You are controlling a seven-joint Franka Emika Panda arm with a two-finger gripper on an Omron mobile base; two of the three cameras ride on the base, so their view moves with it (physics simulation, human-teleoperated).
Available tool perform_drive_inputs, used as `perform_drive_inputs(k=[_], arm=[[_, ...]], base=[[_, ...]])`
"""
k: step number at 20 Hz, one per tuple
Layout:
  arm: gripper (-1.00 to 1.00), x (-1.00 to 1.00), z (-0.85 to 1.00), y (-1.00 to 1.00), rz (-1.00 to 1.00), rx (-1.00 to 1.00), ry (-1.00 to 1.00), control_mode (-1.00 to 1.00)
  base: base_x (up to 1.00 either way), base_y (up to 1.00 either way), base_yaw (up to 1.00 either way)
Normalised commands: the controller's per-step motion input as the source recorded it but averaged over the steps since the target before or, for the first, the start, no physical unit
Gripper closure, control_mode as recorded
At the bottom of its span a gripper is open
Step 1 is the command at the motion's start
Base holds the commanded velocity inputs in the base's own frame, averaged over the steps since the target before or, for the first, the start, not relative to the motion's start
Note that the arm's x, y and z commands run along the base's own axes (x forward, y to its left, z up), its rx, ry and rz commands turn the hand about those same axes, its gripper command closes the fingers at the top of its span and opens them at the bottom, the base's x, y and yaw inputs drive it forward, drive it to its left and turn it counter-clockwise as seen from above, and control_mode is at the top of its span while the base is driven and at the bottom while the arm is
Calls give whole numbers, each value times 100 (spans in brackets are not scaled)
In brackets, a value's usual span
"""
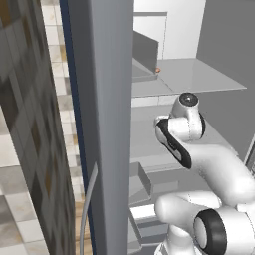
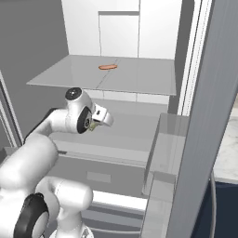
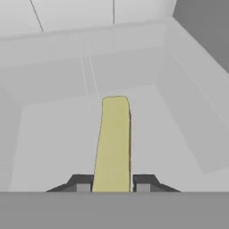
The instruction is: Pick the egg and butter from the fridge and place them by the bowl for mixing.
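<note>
Left base view: arm point(image 1: 199, 149) reaching into the fridge point(image 1: 104, 124), matte grey walls, flat shelf point(image 1: 199, 74) at 12 o'clock, a small orange lump point(image 1: 158, 70) at its back.

Right base view: hand point(image 2: 95, 123) at 9 o'clock, just above a lower shelf point(image 2: 125, 128); a sliver of yellow-olive between the fingers. Same orange lump at 12 o'clock on the upper shelf.

Hand view: butter point(image 3: 114, 143) at centre, a smooth oblong stick with rounded end, running toward 12 o'clock, pinched at its near end between pressed-in fingertips point(image 3: 143, 184). Probably light, soft, slippery; best gripped gently across the long flat sides, near the middle.
</note>
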Motion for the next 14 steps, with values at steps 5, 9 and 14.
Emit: perform_drive_inputs(k=[5,9,14], arm=[[100,-100,3,-22,0,0,8,-100],[100,-100,16,-9,0,0,-80,-100],[100,-48,17,0,0,0,-32,-100]], base=[[0,0,0],[0,0,0],[0,0,0]])
